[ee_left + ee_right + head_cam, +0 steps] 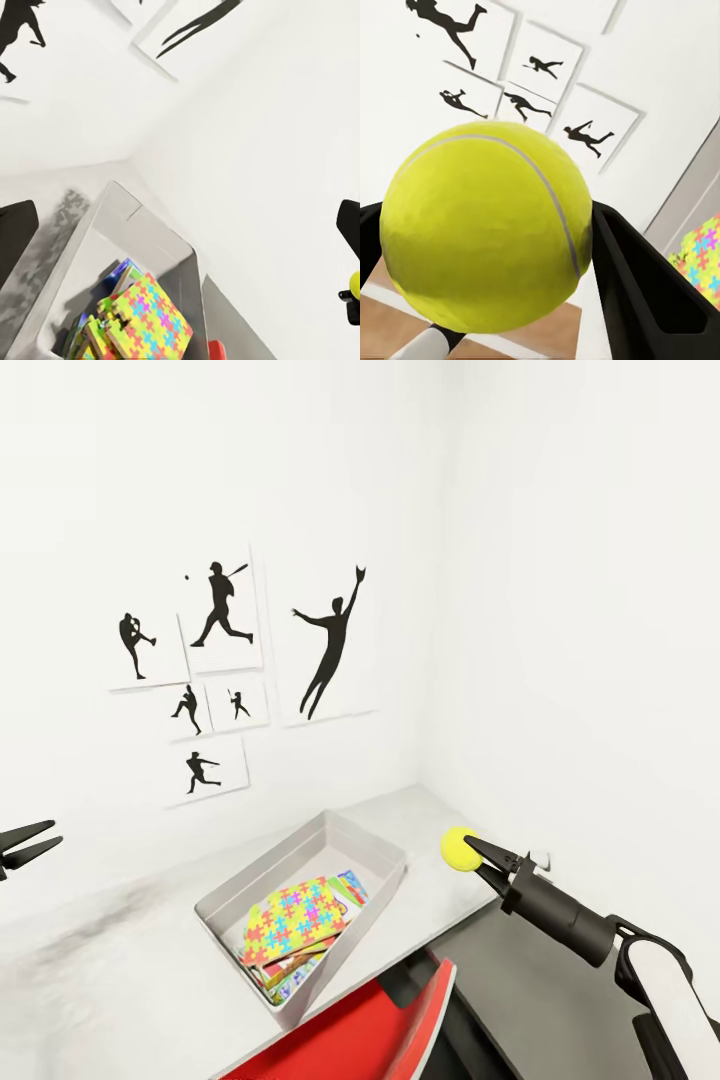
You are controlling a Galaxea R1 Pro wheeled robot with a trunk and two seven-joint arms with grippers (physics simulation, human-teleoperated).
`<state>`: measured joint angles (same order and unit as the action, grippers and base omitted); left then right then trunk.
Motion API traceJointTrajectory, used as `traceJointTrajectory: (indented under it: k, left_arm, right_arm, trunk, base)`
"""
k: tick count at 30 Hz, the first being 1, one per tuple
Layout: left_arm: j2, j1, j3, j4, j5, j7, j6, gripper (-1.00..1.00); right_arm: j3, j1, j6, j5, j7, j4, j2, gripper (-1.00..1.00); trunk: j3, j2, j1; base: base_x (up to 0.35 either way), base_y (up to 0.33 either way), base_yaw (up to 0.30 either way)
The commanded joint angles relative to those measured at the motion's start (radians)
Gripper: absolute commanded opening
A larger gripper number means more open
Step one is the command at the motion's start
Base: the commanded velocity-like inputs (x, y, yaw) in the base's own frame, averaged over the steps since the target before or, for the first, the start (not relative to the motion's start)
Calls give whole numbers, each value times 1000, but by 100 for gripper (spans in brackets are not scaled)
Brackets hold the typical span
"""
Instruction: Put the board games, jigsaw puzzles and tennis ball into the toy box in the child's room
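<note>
Head camera high, facing the corner; both wrist cameras close in, all sharing the toy box (pixel 372 847) and wall prints (pixel 221 610).

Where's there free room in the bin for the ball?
Free: the far half of the toy box, the bare floor between its wall-side rim and the jigsaw puzzles. Crowded: the near half, with puzzles stacked over game boxes. The right gripper holds the tennis ball just outside the bin's right rim.

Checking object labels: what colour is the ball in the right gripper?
Yellow-green with a pale curved seam; the tennis ball shows best in the right wrist view, clamped in the right gripper.
</note>
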<state>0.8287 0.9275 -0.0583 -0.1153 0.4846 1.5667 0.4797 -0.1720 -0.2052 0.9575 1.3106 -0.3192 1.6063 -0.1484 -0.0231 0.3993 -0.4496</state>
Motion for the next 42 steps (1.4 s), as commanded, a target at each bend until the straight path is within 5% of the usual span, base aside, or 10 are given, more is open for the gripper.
traceJointTrajectory:
  k: [1, 17, 21, 25, 27, 30, 33, 37, 42]
  left_arm:
    - [0, 1, -6, 0, -8, 4, 11, 100]
    - [-4, 1, -5, 0, -7, 4, 11, 100]
    - [-6, 1, -5, 0, -7, 4, 10, 100]
    - [-23, 1, -6, 0, -7, 4, 9, 100]
    - [-47, 1, -6, -2, -8, 4, 9, 100]
    - [-70, 1, -6, -4, -12, 4, 10, 100]
    - [-80, 1, -4, -4, -13, 4, 12, 100]
    - [-83, 1, 47, -4, -13, 4, 13, 100]
    - [-84, 1, 61, -4, -12, 4, 13, 100]
  right_arm:
    - [-1, 0, 4, -5, -4, 0, 0, -100]
    - [-4, 0, 2, -7, 6, 0, 0, -100]
    - [-4, -12, -3, -39, 28, 0, -3, -100]
    - [23, -181, 18, -56, 128, -3, 1, -100]
    - [69, -298, 49, -55, 254, -6, 13, -100]
    - [127, -452, 65, -52, 445, -27, 60, -100]
    - [198, -646, 74, -52, 693, -135, 176, -100]
    - [288, -816, 73, -58, 909, -378, 313, -100]
    - [327, -871, 24, -64, 979, -593, 323, -100]
  trunk:
    - [0, 1, 0]
    - [0, 1, 0]
    - [0, 1, 0]
    - [0, 1, 0]
    - [0, 1, 0]
    - [0, 1, 0]
    - [0, 1, 0]
    - [0, 1, 0]
    - [0, 1, 0]
  base:
    - [-9, 27, 89]
    - [27, 27, 8]
    - [0, 0, 0]
    - [0, 0, 0]
    - [0, 0, 0]
    - [0, 0, 0]
    - [0, 0, 0]
    - [0, 0, 0]
    - [0, 0, 0]
